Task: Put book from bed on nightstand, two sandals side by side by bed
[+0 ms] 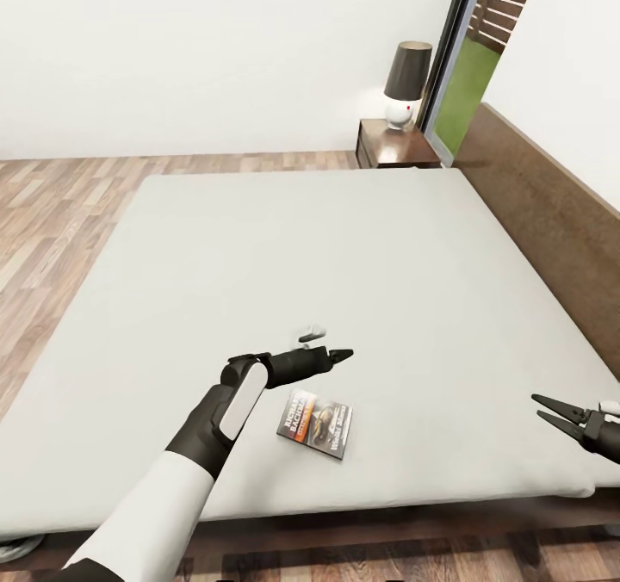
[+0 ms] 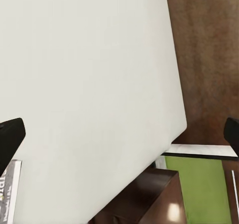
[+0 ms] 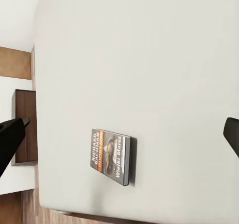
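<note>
Book point(image 1: 315, 424) lies untouched beside spread left gripper point(image 1: 343, 356).

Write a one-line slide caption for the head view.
Left hand hovers over the pale mattress of the bed just beyond the book; open right hand waits nearby, nightstand with lamp behind.

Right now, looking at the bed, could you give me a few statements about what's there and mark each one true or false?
1. The book lies flat on the bed. True.
2. The left gripper holds the book. False: it hovers open beside the book, apart from it.
3. A lamp stands on the nightstand. True.
4. The right gripper is shut. False: its fingers are spread.
5. The book sits against the headboard. False: it lies near the foot edge.
</note>
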Motion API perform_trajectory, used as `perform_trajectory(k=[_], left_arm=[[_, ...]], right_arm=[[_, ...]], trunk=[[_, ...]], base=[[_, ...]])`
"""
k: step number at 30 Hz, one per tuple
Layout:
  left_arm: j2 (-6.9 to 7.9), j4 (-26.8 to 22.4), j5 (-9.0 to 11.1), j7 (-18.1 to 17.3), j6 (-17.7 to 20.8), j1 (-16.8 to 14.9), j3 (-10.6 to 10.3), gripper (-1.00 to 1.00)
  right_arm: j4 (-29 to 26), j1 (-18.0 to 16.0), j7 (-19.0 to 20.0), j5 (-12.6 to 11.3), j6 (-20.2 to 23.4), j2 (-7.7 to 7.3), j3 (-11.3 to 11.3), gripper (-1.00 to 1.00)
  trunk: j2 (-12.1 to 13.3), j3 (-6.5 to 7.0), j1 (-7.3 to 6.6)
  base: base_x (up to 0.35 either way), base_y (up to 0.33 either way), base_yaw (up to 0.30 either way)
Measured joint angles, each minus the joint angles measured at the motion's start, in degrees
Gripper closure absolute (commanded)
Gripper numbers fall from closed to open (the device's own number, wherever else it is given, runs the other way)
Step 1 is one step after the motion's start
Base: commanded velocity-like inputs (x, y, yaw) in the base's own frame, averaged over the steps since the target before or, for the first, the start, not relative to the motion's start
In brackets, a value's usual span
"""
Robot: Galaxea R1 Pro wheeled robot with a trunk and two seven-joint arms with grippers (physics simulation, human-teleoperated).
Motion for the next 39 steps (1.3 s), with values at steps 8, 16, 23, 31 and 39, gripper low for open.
perform_trajectory(k=[8, 16, 23, 31, 39], left_arm=[[0.00, 0.0, 0.0, 0.1, 0.0, 0.0, 0.0, -1.00], [0.00, 0.0, 0.0, 0.1, 0.0, 0.0, 0.0, -1.00], [0.00, 0.0, 0.0, 0.1, 0.0, 0.0, 0.0, -1.00], [0.00, 0.0, 0.0, 0.1, 0.0, 0.0, 0.0, -1.00], [0.00, 0.0, 0.0, 0.0, 0.0, 0.0, 0.0, -1.00]], right_arm=[[0.0, 0.0, 0.0, 0.0, 0.0, 0.00, 0.0, -1.00], [0.0, 0.0, 0.0, 0.0, 0.0, 0.00, 0.0, -1.00], [0.0, 0.0, 0.0, 0.0, 0.0, 0.00, 0.0, -1.00], [0.0, 0.0, 0.0, 0.0, 0.0, 0.00, 0.0, -1.00], [0.0, 0.0, 0.0, 0.0, 0.0, 0.00, 0.0, -1.00]], trunk=[[-2.4, -1.07, 1.31], [-5.6, -2.51, 3.07], [-8.4, -3.77, 4.61], [-11.6, -5.20, 6.37], [-14.8, -6.64, 8.13]], base=[[0.000, 0.000, 0.000], [0.000, 0.000, 0.000], [0.000, 0.000, 0.000], [0.000, 0.000, 0.000], [0.000, 0.000, 0.000]])
